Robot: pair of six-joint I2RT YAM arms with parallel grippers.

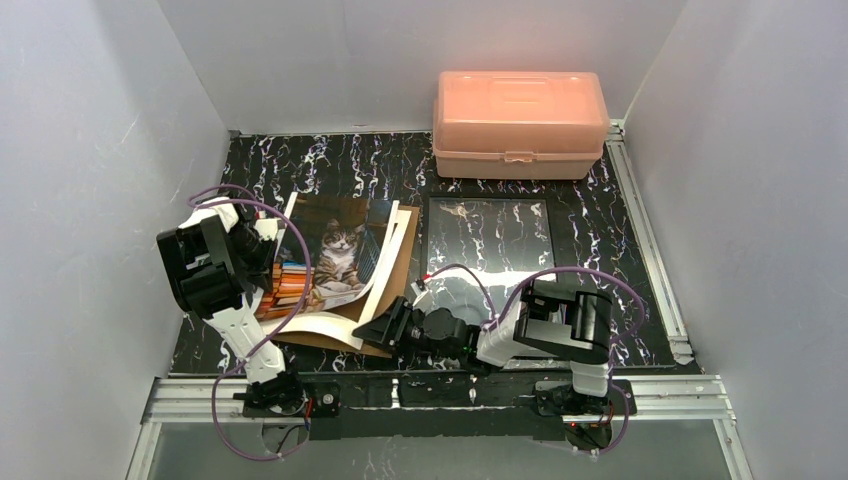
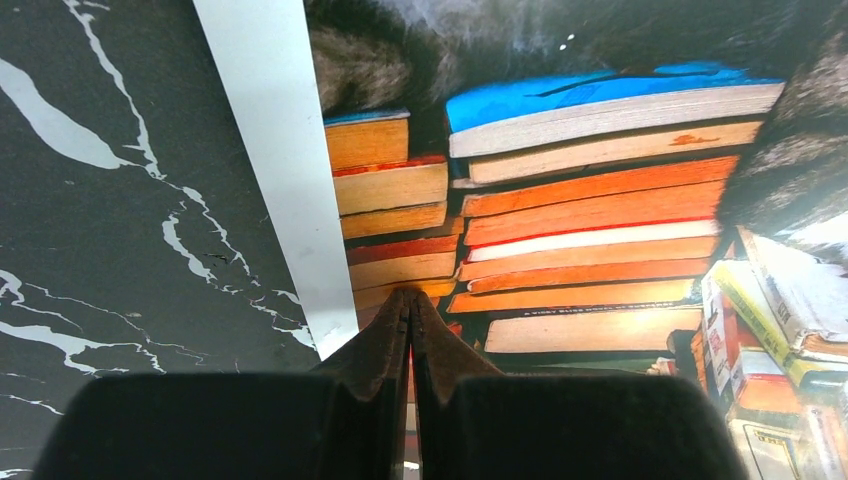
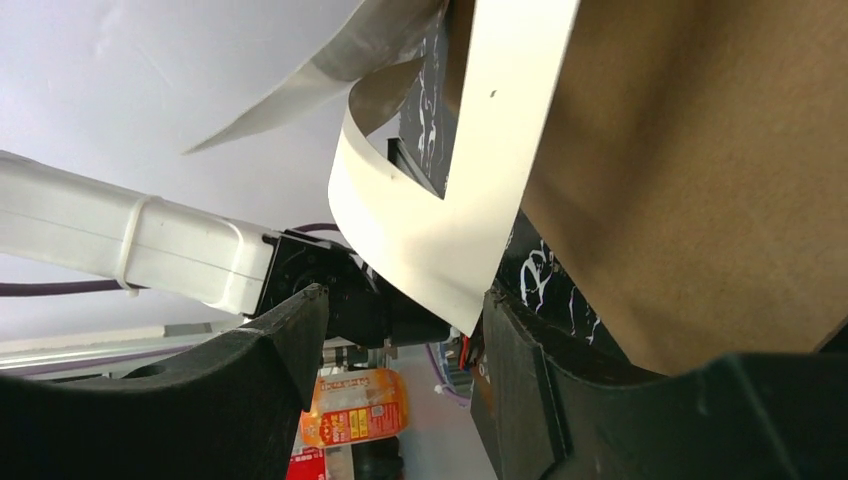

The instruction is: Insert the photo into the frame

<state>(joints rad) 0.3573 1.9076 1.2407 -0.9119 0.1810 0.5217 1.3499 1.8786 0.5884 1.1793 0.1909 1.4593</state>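
The photo (image 1: 340,252), a cat among stacked books, lies bowed on a brown backing board (image 1: 398,272) at left centre. My left gripper (image 1: 270,272) is shut, and its tips (image 2: 408,296) rest on the printed books near the photo's (image 2: 560,200) white border, with nothing seen between them. The frame (image 1: 490,236) lies flat to the right, black with a reflective pane. My right gripper (image 1: 386,327) stands open at the sheets' near right corner. A curled white paper corner (image 3: 465,300) hangs between its fingers (image 3: 405,295), close to the right one and ungripped; whether it belongs to the photo is unclear.
A pink plastic box (image 1: 520,122) stands at the back right, behind the frame. White walls enclose the black marbled table (image 1: 600,240) on three sides. The backing board (image 3: 700,180) fills the right of the right wrist view, and the left arm's white link (image 3: 130,245) crosses behind.
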